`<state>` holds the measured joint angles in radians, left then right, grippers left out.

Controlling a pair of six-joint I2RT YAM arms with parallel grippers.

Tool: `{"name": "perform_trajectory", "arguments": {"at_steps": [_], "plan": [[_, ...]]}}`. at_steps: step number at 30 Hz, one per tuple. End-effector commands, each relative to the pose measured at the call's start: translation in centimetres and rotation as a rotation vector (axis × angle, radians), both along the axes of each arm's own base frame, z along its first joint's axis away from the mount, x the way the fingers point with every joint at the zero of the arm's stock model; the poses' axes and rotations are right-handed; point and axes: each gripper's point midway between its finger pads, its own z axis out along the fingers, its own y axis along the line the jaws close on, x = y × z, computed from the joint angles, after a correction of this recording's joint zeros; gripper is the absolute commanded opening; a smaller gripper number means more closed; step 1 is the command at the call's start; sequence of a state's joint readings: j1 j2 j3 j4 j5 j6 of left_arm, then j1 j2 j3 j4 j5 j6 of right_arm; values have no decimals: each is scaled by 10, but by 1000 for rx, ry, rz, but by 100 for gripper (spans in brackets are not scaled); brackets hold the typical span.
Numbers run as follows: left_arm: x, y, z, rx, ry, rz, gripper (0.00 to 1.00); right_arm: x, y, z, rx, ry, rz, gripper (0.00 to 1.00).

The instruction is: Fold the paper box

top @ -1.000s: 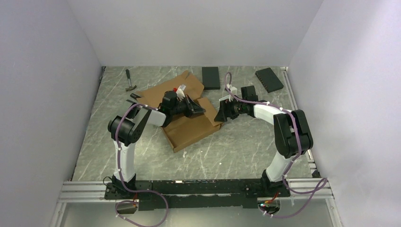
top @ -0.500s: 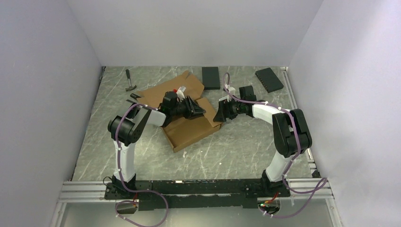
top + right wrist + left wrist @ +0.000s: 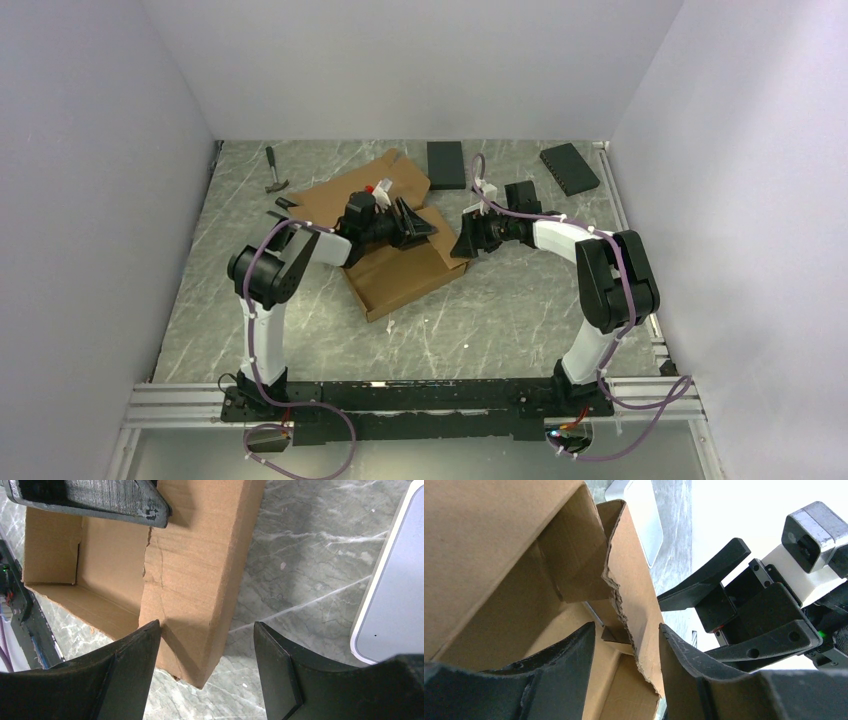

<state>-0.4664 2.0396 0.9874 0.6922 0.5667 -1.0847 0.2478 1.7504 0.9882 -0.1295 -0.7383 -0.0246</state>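
Paper box (image 3: pixel 400 275), brown corrugated, half-folded (one wall torn)

A grey stone-look table (image 3: pixel 520 310) with white veins is being closed in on three sides by plain pale walls: a back wall (image 3: pixel 420 70), a left wall (image 3: pixel 90 200) and a right wall (image 3: pixel 740 200). The walls are being lit softly, with a faint purple tint. The near edge of the table is being lined by a silver metal rail (image 3: pixel 180 405). A small hammer (image 3: pixel 274 172) is being seen near the far left corner, and two black slabs (image 3: pixel 446 164) (image 3: pixel 570 168) are being seen close to the back wall
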Motion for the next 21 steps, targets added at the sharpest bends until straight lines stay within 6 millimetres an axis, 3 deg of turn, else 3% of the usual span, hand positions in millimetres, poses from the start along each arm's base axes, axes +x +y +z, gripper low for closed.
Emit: {"name": "perform_trajectory", "arguments": {"at_steps": [1,14,21], "plan": [[7,5,22,0,-65,42,55,16,3,8,-7,-60,-1,71],[6,19,26,102,-81,89,59,17,2,7,-9,-62,-7,71],[18,20,26,143,-87,115,60,17,2,7,-8,-61,-5,71]]}}
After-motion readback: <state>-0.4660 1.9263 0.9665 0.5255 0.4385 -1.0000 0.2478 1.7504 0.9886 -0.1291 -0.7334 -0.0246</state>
